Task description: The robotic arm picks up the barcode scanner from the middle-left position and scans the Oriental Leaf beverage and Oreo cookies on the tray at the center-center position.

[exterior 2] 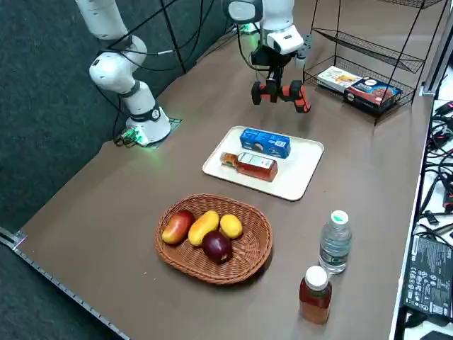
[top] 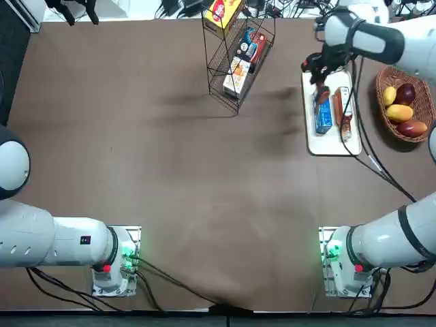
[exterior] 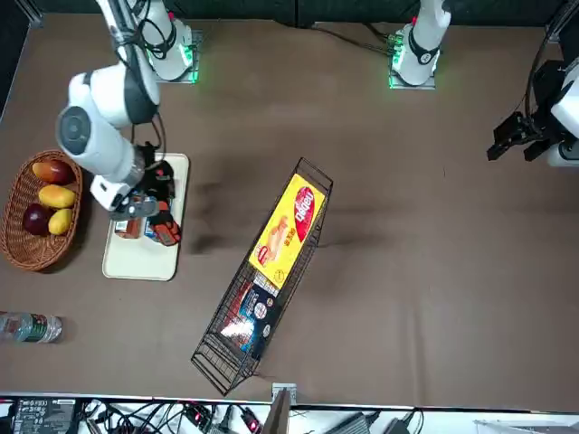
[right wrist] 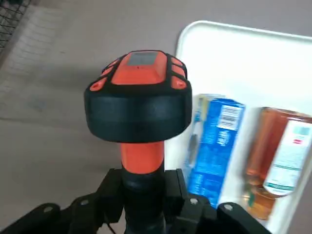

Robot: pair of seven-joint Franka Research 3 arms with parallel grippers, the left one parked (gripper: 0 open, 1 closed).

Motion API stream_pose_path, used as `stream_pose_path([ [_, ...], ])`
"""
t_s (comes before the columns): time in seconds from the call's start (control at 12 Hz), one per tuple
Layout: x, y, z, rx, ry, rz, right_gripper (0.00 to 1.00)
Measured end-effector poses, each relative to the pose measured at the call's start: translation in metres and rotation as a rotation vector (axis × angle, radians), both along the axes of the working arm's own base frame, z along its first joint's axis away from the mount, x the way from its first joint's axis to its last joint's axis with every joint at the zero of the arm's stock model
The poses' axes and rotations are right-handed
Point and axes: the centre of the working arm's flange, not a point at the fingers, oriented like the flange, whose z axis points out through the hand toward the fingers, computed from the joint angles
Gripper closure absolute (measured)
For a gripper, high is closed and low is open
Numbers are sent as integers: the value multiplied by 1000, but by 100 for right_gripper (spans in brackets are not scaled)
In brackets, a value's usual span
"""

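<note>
My right gripper (exterior 2: 277, 74) is shut on the handle of the barcode scanner (exterior 2: 282, 93), a black body with orange trim. In the wrist view the gripper (right wrist: 144, 189) clamps the black handle below the orange neck. The scanner hangs in the air above the far end of the white tray (exterior 2: 298, 181), with its head (top: 322, 92) pointing down at it. On the tray lie the blue Oreo cookies (exterior 2: 265, 142) (right wrist: 214, 146) and the Oriental Leaf beverage (exterior 2: 251, 165) (right wrist: 276, 161) side by side. The front view shows the scanner (exterior: 164, 226) over the tray (exterior: 142, 260).
A wicker basket (exterior 2: 249, 263) of fruit sits near the tray at the table's right edge. A clear water bottle (exterior 2: 335, 242) and a brown bottle (exterior 2: 315, 294) stand beyond it. A black wire rack (top: 235, 58) with boxes stands upright at the far middle.
</note>
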Motion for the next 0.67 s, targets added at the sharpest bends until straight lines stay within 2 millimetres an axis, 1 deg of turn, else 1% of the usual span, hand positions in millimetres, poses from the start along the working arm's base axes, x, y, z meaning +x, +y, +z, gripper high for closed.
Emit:
stream_pose_path([
  [0.17, -2, 31, -16, -4, -5, -24, 58],
  [0.33, -4, 57, -40, -7, -3, -36, 58],
  [0.5, -6, 74, -62, -10, -1, -51, 58],
  [0.67, -7, 83, -77, -13, 0, -75, 58],
])
